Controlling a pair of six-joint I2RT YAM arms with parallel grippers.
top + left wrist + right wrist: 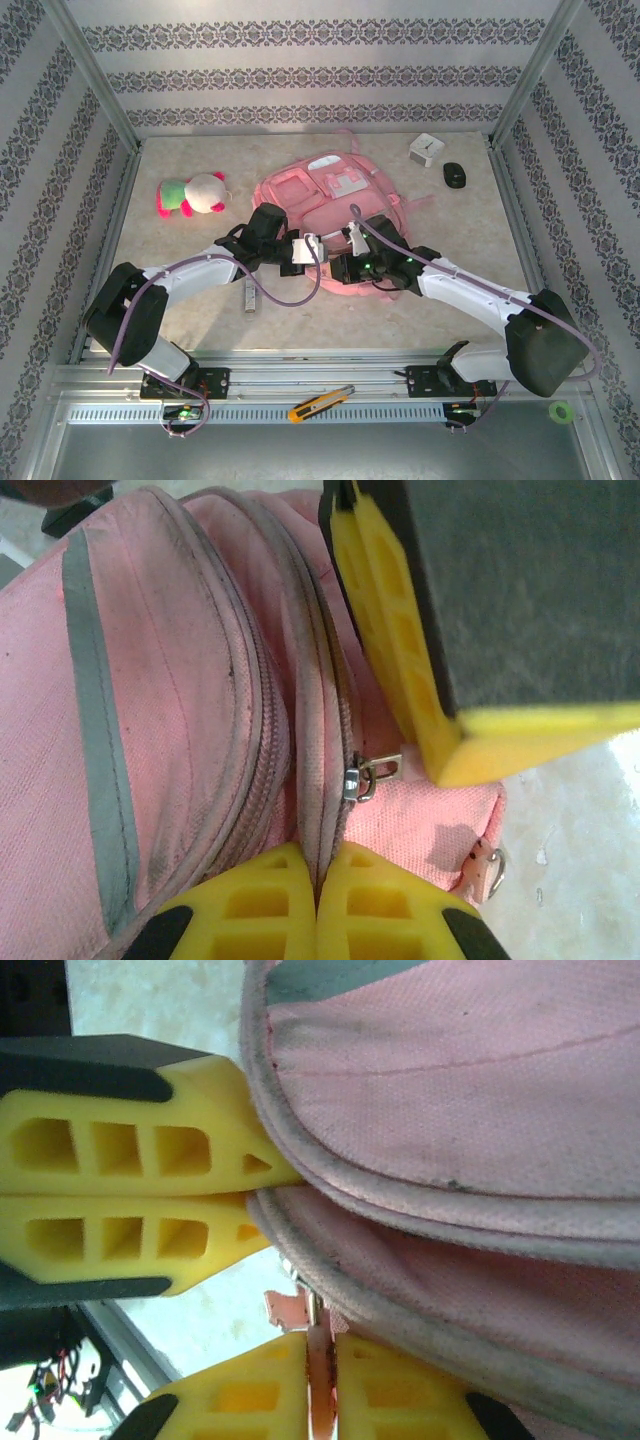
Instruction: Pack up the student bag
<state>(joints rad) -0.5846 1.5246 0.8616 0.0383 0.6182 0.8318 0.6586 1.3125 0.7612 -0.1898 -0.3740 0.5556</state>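
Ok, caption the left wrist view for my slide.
Left end effector pinches the zip seam of the pink backpack, metal zip pull just ahead.

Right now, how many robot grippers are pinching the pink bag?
2. The left gripper pinches the student bag at its zip; the right gripper, a pink tab beside it.

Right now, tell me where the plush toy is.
In the top view, the plush toy lies on the table at the far left, a short gap left of the student bag.
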